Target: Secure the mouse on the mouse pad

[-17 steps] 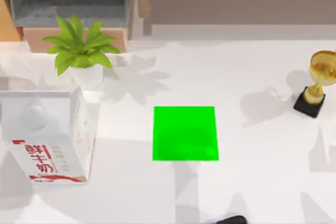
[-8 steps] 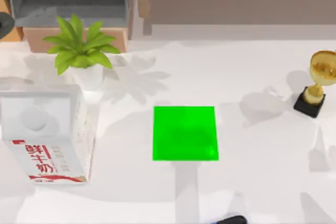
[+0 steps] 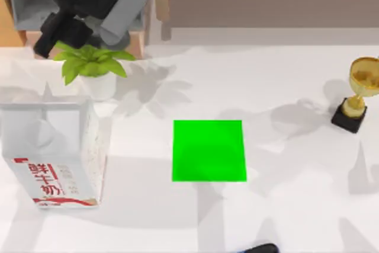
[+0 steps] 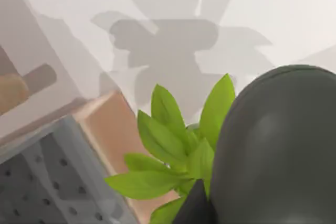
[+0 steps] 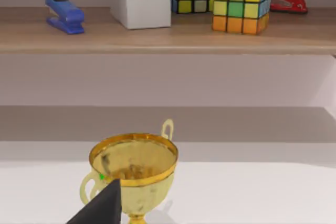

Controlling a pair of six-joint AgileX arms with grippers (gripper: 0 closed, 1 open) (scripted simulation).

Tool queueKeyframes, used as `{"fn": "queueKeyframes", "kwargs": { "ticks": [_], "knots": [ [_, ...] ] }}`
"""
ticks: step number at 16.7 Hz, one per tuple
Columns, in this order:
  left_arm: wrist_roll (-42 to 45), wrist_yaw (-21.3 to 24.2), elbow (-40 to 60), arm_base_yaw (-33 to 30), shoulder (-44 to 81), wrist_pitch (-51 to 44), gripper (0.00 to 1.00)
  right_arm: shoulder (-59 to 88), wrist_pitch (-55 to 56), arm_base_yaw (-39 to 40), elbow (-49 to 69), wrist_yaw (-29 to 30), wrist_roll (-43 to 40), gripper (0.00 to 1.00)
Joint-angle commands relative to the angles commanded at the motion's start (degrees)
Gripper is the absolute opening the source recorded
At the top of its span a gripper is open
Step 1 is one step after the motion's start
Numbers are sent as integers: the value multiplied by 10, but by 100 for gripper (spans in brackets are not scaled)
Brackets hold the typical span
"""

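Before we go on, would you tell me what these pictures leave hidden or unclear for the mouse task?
- Mouse: top view, partly hidden by the left gripper that holds it; a grey rounded body shows, so its pose is unclear.
- Left gripper: top view, the left arm sits above the plant; fingers cannot be made out.
- Plant pot: left wrist view, a dark rounded body covers it.
- Trophy: right wrist view, base cut off.

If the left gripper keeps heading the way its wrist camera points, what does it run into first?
Most likely the potted plant: its leaves sit right ahead of the left arm at the table's back left corner. Past the leaves lies bare white table. Depth is uncertain.
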Motion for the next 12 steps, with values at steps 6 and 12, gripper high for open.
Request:
{"fn": "queueKeyframes", "kwargs": {
  "ticks": [6,12],
  "knots": [
    [241,-10,42,-124,127,-5,0,0,0,0,0,0,0,100],
    [373,-22,61,-198,214,-1,0,0,0,0,0,0,0,100]
  ]
}}
